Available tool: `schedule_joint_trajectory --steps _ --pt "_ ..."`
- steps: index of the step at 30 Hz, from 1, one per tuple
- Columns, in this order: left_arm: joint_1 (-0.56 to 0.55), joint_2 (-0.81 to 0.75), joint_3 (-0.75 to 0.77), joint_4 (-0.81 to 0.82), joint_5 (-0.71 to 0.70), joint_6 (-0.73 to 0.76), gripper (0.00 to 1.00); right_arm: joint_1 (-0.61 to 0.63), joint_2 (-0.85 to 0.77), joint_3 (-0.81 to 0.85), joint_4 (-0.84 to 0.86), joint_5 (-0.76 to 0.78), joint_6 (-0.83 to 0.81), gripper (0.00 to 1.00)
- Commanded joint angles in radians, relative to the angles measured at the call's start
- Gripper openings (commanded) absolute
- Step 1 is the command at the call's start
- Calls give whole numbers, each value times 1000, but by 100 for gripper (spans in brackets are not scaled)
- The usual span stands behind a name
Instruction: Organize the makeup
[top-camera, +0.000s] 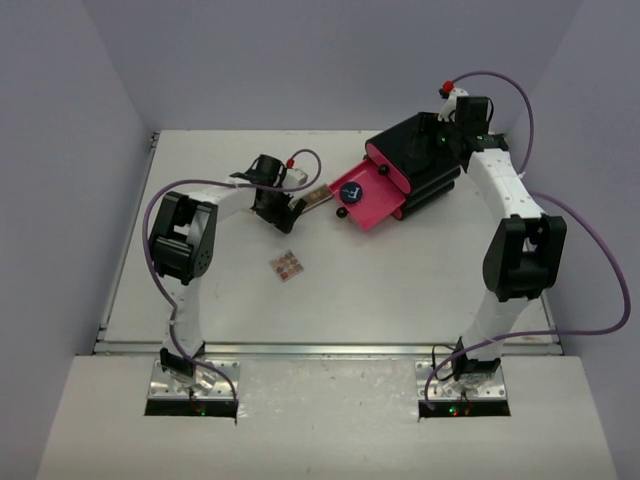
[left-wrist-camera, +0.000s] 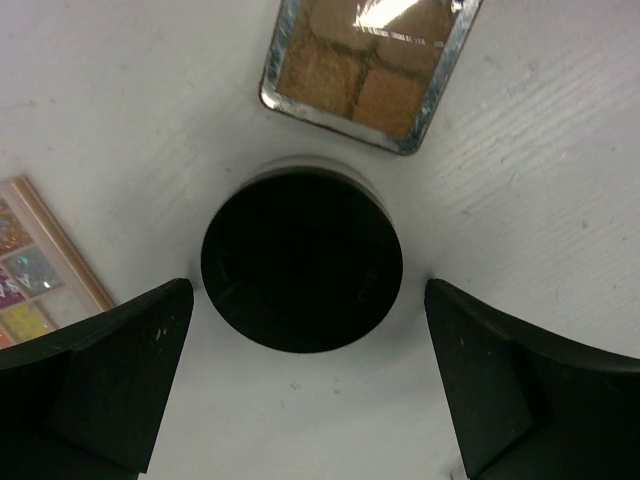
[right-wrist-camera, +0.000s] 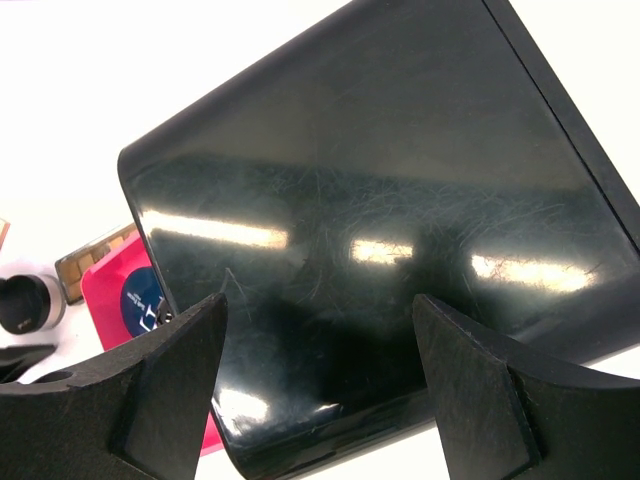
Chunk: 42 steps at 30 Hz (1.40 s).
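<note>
A round black compact (left-wrist-camera: 300, 260) lies on the white table, just ahead of and between the tips of my left gripper (left-wrist-camera: 308, 300), which is open and not touching it. A silver-rimmed tan palette (left-wrist-camera: 370, 60) lies just beyond the compact. A palette with coloured squares (left-wrist-camera: 30, 280) shows at the left edge. From above, my left gripper (top-camera: 278, 212) hides the compact. One palette (top-camera: 288, 266) lies on the table toward the near side and another (top-camera: 318, 195) next to the pink drawer (top-camera: 385, 205). A dark-blue jar (top-camera: 359, 189) sits in that drawer. My right gripper (right-wrist-camera: 320, 305) hangs open over the black box (right-wrist-camera: 380, 230).
The big black box (top-camera: 420, 160) stands at the back right with one pink drawer pulled out toward the left. The table's back edge and walls are close behind it. Purple cables loop off both arms.
</note>
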Motion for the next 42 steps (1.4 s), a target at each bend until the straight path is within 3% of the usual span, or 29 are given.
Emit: schedule_joint_trajectory --steps 1,6,10,13,16,25,31,36,42 --pt "3 21 47 67 10 -30 97 -3 -28 -16 -18 19 -16 77" --pt "3 12 36 75 41 -45 80 -3 -27 -15 -18 22 -16 77" --pt "3 4 37 53 40 -48 52 -3 -28 -17 -18 22 -16 77" --pt "3 -18 51 17 54 -50 21 -3 -30 -19 -18 23 -18 77" --pt "3 -64 86 -19 72 -51 0 -3 -28 -19 -18 21 -19 77" --pt "-61 -161 310 -109 146 -43 0 -5 -8 -16 -18 16 -13 77" --pt "-218 -82 452 -131 195 -29 2 -5 -6 -15 -18 13 -4 77" --pt "-272 22 562 -134 187 -60 3 -6 -13 -22 -18 19 -10 77" --pt "-331 130 677 -126 148 -65 12 -10 0 -19 -18 14 -5 77"
